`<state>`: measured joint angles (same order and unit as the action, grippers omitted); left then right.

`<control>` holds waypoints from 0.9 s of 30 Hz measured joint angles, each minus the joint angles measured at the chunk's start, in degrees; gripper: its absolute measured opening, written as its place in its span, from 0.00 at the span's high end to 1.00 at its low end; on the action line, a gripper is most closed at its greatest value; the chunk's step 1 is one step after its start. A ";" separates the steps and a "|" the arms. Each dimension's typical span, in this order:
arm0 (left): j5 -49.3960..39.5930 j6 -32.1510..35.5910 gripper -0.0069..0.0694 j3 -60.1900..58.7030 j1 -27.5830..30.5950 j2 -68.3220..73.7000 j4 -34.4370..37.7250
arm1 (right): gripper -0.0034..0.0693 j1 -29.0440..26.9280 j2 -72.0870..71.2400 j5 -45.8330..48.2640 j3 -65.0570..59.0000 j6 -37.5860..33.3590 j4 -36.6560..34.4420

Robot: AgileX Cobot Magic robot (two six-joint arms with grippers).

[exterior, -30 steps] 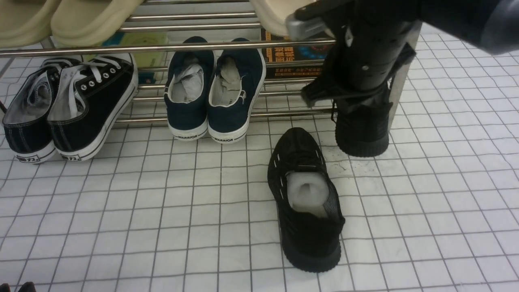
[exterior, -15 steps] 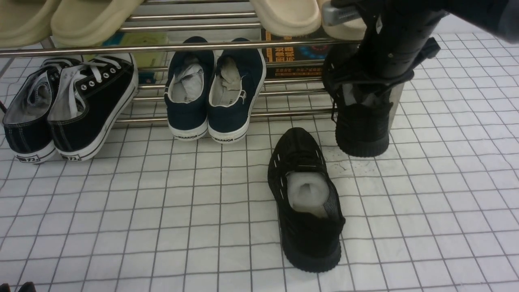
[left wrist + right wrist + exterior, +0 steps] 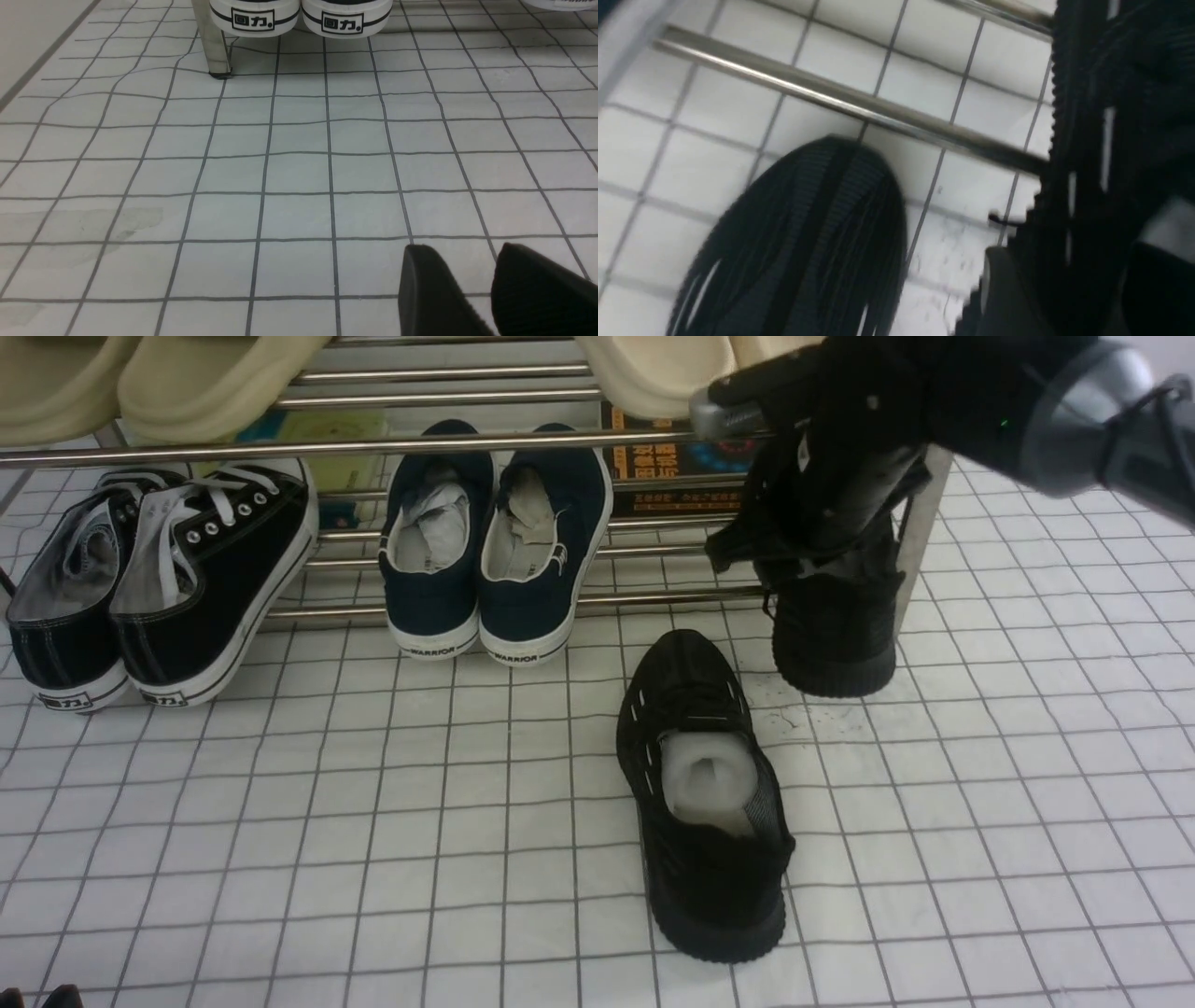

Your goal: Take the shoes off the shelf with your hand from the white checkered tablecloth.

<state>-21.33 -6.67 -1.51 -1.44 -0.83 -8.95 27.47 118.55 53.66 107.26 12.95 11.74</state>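
The white checkered tablecloth (image 3: 373, 821) spreads under everything, and the chrome shoe rack (image 3: 504, 446) stands across it toward 12 o'clock. At the rack's right end, the right end effector (image 3: 794, 560) reaches down over the farther black sneaker (image 3: 834, 644); its fingertips are spread, with the shoe's side between them, though I can't tell whether they press on it. The left end effector (image 3: 460, 284) has its fingertips a little apart, with nothing between them.

The nearer black sneaker (image 3: 714, 882) lies on the cloth, off the rack, at about 7 o'clock from its mate. It's all black knit with a ridged black sole, its toe aimed between 11 and 12 and its heel between 5 and 6, so its long axis leans slightly. The farther one has its heel toward 6 and its long axis roughly 12 to 6, partly hidden. White paper (image 3: 707, 775) fills the nearer shoe's opening, and little white dashes (image 3: 648, 754) mark its side
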 joint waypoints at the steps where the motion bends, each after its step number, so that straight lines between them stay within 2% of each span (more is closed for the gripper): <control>1: 0.00 0.00 0.60 0.00 0.00 0.00 0.00 | 0.51 0.00 0.23 -0.65 0.11 0.00 0.28; 3: 0.00 0.00 0.60 0.00 0.00 0.00 0.00 | 0.60 0.00 0.41 -0.59 0.31 0.00 0.35; 4: 0.00 0.00 0.60 0.00 0.00 0.00 0.00 | 0.61 0.00 0.41 -0.59 0.31 0.00 0.35; 5: 0.00 0.00 0.60 0.00 0.00 0.00 0.00 | 0.74 0.00 0.41 0.01 0.36 0.00 0.35; 6: 0.00 0.00 0.60 0.00 0.00 0.00 0.00 | 0.76 0.00 0.41 0.22 0.36 0.00 0.35; 7: 0.00 0.00 0.60 0.00 0.00 0.00 0.00 | 0.87 0.00 0.34 0.77 0.43 0.00 0.07; 9: 0.00 0.00 0.60 0.00 0.00 0.00 0.00 | 0.95 0.05 -0.22 2.42 0.48 -0.11 -0.57; 20: 0.00 0.00 0.60 0.00 0.00 0.00 0.00 | 0.95 0.05 -10.25 17.28 -0.04 -3.02 -5.56; 27: -0.02 0.00 0.60 0.00 0.00 0.00 0.00 | 0.95 0.63 -17.99 18.01 -5.85 -3.86 -8.94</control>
<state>-21.35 -6.67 -1.51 -1.44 -0.83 -8.95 28.10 100.56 71.67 101.41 9.09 2.80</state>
